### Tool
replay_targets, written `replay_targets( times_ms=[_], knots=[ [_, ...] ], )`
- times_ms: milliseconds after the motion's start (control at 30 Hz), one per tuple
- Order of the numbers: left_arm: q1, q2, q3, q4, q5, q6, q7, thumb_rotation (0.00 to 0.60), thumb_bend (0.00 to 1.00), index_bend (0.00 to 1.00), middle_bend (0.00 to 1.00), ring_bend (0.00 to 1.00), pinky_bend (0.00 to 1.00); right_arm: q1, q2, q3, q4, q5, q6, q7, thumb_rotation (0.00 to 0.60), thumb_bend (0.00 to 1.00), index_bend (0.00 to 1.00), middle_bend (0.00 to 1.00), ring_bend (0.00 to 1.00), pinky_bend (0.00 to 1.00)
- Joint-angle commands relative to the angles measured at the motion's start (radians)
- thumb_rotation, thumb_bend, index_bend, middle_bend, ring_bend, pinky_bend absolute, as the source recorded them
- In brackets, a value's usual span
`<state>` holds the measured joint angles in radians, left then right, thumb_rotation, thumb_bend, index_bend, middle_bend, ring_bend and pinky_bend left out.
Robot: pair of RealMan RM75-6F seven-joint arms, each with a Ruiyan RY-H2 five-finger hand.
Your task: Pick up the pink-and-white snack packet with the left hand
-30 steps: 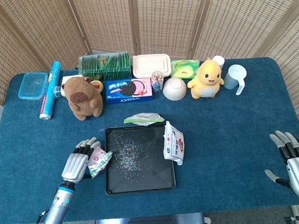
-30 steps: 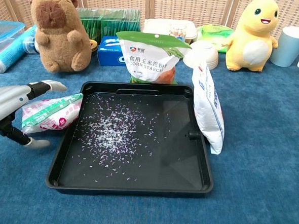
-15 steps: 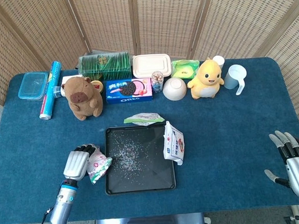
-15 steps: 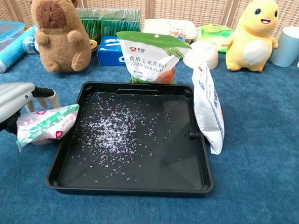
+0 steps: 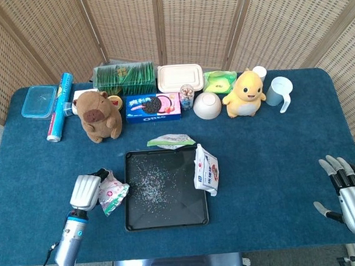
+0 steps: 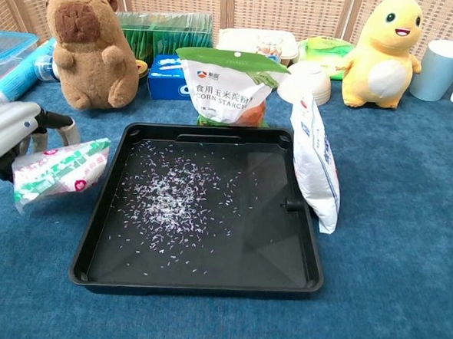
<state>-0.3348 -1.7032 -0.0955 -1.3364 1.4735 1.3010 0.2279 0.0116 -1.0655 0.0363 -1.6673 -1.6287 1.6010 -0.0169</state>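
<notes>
The pink-and-white snack packet [image 5: 112,192] [image 6: 58,174], with green edging, is held by my left hand [image 5: 87,190] [image 6: 13,132] just left of the black tray [image 5: 134,220] [image 6: 197,279]. It looks lifted off the blue cloth and droops toward the tray's left rim. The fingers curl around its left end. My right hand [image 5: 349,192] hovers far off over the table's right front edge with fingers spread and nothing in it; the chest view does not show it.
A corn starch bag [image 6: 228,85] leans on the tray's far rim and a white bag [image 6: 317,163] on its right rim. Behind stand a capybara plush [image 6: 89,46], Oreo box [image 5: 153,106], bowl [image 5: 206,105], yellow plush [image 6: 391,50], cup [image 6: 446,69], foil roll [image 5: 59,107] and boxes.
My left hand closed around the packet, then raised it and drew it left and back from the tray's rim. The right hand has not moved.
</notes>
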Motion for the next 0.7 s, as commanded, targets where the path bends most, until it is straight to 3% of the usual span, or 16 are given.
replay_targets(
  times_ms=[33, 200, 333, 500, 700],
  knots=[
    [-0.046, 0.094, 0.011, -0.052, 0.046, -0.055, -0.063, 0.600, 0.43, 0.81, 0.70, 0.68, 0.72, 0.000, 0.000, 0.000, 0.000, 0.001, -0.001, 0.000, 0.600, 0.00, 0.03, 0.05, 0.07, 0.09],
    [-0.112, 0.249, 0.013, -0.134, 0.100, -0.125, -0.057, 0.600, 0.43, 0.81, 0.70, 0.68, 0.71, 0.001, -0.001, 0.001, -0.002, 0.003, -0.002, -0.004, 0.600, 0.00, 0.03, 0.05, 0.07, 0.09],
    [-0.156, 0.338, 0.008, -0.184, 0.147, -0.149, 0.035, 0.600, 0.43, 0.81, 0.70, 0.68, 0.71, 0.002, -0.002, 0.002, -0.003, 0.009, -0.006, -0.008, 0.600, 0.00, 0.03, 0.05, 0.07, 0.09],
    [-0.229, 0.418, 0.004, -0.244, 0.207, -0.225, 0.245, 0.600, 0.41, 0.84, 0.71, 0.68, 0.69, 0.003, -0.006, 0.000, -0.005, 0.008, -0.011, -0.020, 0.600, 0.00, 0.03, 0.05, 0.07, 0.09],
    [-0.306, 0.489, -0.012, -0.363, 0.106, -0.414, 0.489, 0.600, 0.43, 0.87, 0.72, 0.68, 0.68, 0.005, -0.010, 0.001, -0.003, 0.013, -0.017, -0.030, 0.600, 0.00, 0.03, 0.05, 0.07, 0.09]
  ],
)
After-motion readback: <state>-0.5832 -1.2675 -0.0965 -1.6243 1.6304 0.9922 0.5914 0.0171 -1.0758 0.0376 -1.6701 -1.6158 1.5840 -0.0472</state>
